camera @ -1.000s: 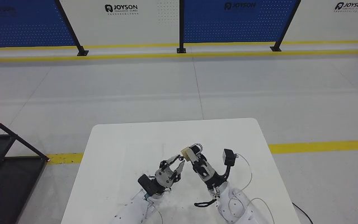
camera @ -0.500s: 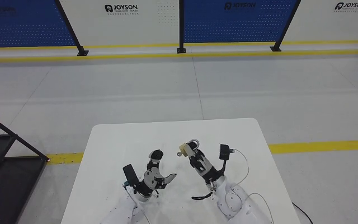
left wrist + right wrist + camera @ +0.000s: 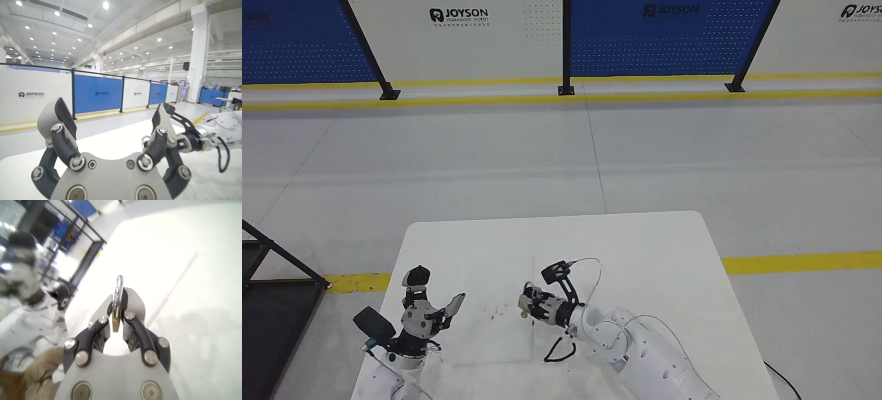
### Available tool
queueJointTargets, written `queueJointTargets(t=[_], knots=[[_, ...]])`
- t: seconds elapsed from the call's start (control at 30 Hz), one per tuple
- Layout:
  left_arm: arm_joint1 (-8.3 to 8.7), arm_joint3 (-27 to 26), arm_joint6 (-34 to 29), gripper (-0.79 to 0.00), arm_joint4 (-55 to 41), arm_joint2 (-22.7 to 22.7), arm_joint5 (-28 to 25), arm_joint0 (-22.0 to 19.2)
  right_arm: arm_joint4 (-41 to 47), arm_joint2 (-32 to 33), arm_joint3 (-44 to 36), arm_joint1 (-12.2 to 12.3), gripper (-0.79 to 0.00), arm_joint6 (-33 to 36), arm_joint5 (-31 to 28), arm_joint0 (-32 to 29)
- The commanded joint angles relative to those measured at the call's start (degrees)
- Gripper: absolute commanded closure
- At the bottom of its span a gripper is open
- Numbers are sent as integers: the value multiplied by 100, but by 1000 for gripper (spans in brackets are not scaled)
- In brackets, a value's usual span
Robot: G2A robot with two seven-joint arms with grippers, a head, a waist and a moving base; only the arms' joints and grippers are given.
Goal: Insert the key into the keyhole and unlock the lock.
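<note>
Lock [image 3: 115, 321] aimed at empty left pincer [image 3: 110, 109].
Our right pincer [image 3: 120, 296] clamps it, shackle [image 3: 119, 285] seemingly toward the table's back; the left gapes wide by the worktop's [image 3: 642, 250] left edge.

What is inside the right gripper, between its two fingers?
The right gripper clamps a lock, brass body and silver shackle, edge-on. Its fingers cover the flat sides; the keyhole cannot be seen.

White rectangular tabletop [image 3: 662, 250] on pale grey floor [image 3: 642, 150] marked with yellow lines [image 3: 492, 100]. Blue-and-white fence panels [image 3: 662, 35] behind. Round ceiling lights [image 3: 105, 5] overhead.
</note>
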Motion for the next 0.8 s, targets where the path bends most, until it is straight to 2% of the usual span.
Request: queueJointTargets(t=[0.0, 0.2, 0.23, 0.27, 0.3, 0.33, 0.57, 0.77], knots=[[8, 45, -57, -785, -122, -73, -68, 27, 60, -182, 128, -56, 0, 322, 0, 99], [8, 58, -64, -785, -150, -86, -63, 22, 91, -518, 352, -214, 0, 476, 211, 304], [8, 58, -64, -785, -150, -86, -63, 22, 5, -568, 373, -235, -317, 404, 298, 325], [8, 58, -64, -785, -150, -86, -63, 22, -44, -612, 391, -255, -594, 362, 350, 334], [8, 58, -64, -785, -150, -86, -63, 22, -146, -644, 393, -268, -723, 294, 426, 355], [8, 58, -64, -785, -150, -86, -63, 22, -241, -679, 385, -277, -785, 218, 486, 347], [8, 58, -64, -785, -150, -86, -63, 22, -1285, -700, -94, -171, -785, -257, 976, 112], [8, 58, -64, -785, -150, -86, -63, 22, -2817, -404, -1261, 203, -785, -637, 1119, -573]])
